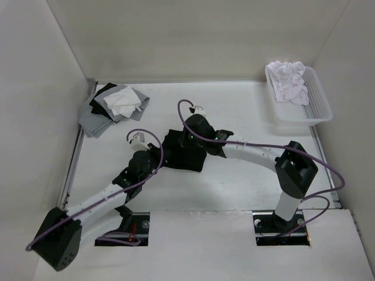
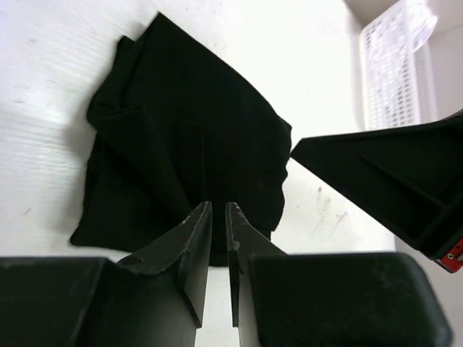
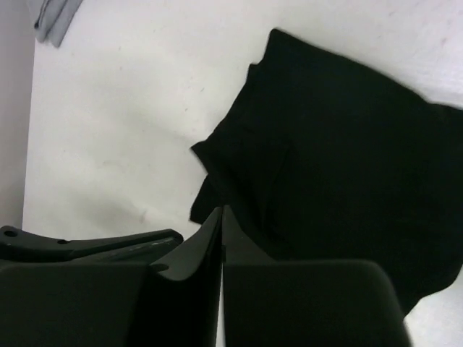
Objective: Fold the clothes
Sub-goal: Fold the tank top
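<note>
Table [image 1: 246, 105]: white, walled on the left, far and right sides; both arm bases sit at its near edge.
Right arm [image 1: 252, 153]: rises from its base at the near right, bends sharply at the elbow, then runs its forearm low and leftwards to the middle of the table, with the wrist over the far right part of the top.
Left arm [image 1: 99, 199]: leans from the near left corner up and to the right, stretched long, with the wrist at the top's left edge.
Basket [image 1: 319, 108]: white plastic, at the far right corner, holding bunched white garments [image 1: 288, 82].
Cloths [image 1: 114, 108]: a loose pile of grey, black and white at the far left.
Top [image 1: 186, 153]: black, lying as a compact folded bundle in the middle of the table, between the two wrists; layered folds show along one side in both wrist views.
Left gripper [image 2: 219, 213]: fingers a slim gap apart, with white table showing between them, tips at the near edge of the top; nothing is seen between them.
Right gripper [image 3: 221, 213]: fingers pressed together, tips at the edge of the top beside a folded corner; whether any fabric is pinched cannot be told.
</note>
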`<state>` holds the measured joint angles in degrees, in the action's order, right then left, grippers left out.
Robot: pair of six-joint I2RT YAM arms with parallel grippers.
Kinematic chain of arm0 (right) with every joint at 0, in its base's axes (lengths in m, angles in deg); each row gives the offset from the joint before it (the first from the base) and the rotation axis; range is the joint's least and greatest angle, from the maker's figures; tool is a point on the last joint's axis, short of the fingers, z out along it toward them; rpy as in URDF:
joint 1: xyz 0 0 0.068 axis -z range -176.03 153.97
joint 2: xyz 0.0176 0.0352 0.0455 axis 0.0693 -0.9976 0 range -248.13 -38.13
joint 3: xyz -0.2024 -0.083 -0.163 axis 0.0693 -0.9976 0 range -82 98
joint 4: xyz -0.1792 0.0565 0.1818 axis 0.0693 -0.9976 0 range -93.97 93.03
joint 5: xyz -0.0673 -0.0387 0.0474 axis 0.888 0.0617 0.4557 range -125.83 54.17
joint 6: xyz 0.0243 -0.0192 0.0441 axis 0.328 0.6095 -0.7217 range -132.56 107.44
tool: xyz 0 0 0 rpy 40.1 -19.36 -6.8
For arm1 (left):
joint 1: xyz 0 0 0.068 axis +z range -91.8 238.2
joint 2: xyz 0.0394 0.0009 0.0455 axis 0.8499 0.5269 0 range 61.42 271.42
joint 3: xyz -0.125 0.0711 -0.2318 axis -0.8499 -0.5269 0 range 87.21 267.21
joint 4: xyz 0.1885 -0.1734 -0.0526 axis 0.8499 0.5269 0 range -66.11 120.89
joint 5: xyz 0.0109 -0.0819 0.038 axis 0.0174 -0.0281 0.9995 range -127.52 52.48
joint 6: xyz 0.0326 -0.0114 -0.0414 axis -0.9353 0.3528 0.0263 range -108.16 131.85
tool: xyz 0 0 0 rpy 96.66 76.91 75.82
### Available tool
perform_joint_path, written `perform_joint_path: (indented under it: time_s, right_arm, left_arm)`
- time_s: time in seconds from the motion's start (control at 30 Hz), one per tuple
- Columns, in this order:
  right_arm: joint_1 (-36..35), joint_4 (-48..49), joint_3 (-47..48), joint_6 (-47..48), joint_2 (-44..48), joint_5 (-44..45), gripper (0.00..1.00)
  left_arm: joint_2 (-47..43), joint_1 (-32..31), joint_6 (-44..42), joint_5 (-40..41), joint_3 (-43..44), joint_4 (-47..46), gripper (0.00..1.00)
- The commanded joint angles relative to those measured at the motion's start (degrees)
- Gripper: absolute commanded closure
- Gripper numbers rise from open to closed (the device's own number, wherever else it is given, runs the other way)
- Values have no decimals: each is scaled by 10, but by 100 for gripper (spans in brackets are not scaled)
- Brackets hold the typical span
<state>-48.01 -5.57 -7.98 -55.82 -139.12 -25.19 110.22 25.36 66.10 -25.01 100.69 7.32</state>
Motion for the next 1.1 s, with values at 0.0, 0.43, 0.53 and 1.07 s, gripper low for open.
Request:
perform_joint_path:
  time_s: [0.0, 0.43, 0.53, 1.07]
  right_arm:
    - [25, 67, -40, 3, -11, -37, 100]
    - [57, 189, -42, -9, -97, -114, 66]
    - [62, 187, -39, -14, -111, -114, 66]
    - [37, 190, 3, -8, -149, -146, 79]
  left_arm:
    - [87, -15, -13, 8, 62, -127, 87]
    - [-25, -8, -5, 69, 10, -50, 88]
    - [-48, 4, -5, 66, 5, -29, 88]
    - [-76, 18, -21, 66, 21, -5, 88]
